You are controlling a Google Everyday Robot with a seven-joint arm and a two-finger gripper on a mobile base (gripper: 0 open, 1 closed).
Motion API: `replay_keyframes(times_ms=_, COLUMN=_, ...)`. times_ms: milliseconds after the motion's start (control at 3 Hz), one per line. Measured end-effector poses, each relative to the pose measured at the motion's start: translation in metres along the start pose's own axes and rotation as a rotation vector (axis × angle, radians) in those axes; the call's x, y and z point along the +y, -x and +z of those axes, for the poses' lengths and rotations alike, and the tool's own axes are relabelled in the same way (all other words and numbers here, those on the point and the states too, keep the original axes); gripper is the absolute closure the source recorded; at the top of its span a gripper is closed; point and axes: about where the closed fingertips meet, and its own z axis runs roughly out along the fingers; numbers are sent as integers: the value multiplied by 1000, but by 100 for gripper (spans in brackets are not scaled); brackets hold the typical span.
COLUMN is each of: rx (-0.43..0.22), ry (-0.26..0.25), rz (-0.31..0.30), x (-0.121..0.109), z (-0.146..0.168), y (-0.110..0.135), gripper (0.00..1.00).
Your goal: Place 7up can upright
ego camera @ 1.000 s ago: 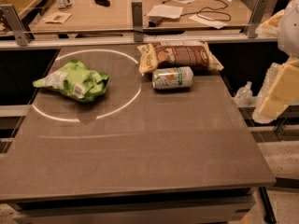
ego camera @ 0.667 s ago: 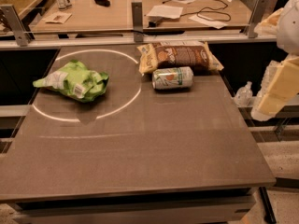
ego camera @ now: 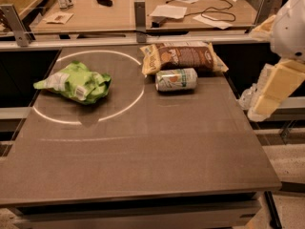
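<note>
The 7up can (ego camera: 176, 79) lies on its side on the dark table (ego camera: 143, 166), at the back right, with its silver top pointing right. It rests just in front of the brown and yellow chip bag (ego camera: 181, 56) and touches or nearly touches it. My arm, white and cream, hangs at the right edge of the view, beyond the table's right side. My gripper (ego camera: 251, 100) is at the arm's lower end, off the table and well to the right of the can, holding nothing that I can see.
A bright green snack bag (ego camera: 76, 82) lies at the left inside a white circle marked on the table. A metal rail (ego camera: 138, 38) with posts runs behind the table. Beyond it stands a wooden desk (ego camera: 119, 13) with papers and cables.
</note>
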Motion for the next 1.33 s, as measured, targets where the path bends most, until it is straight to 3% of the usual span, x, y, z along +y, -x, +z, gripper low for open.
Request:
replay_keyframes(times_ms=667, rx=-41, ry=-15, rz=-42, x=-16, z=53, y=-2, gripper=0)
replay_keyframes(times_ms=1000, rx=-79, ry=-53, rz=-98, x=-24, z=70, y=3, gripper=0)
replay_keyframes(times_ms=1333, rx=-64, ry=-44, rz=-147, x=-41, z=94, y=9, gripper=0)
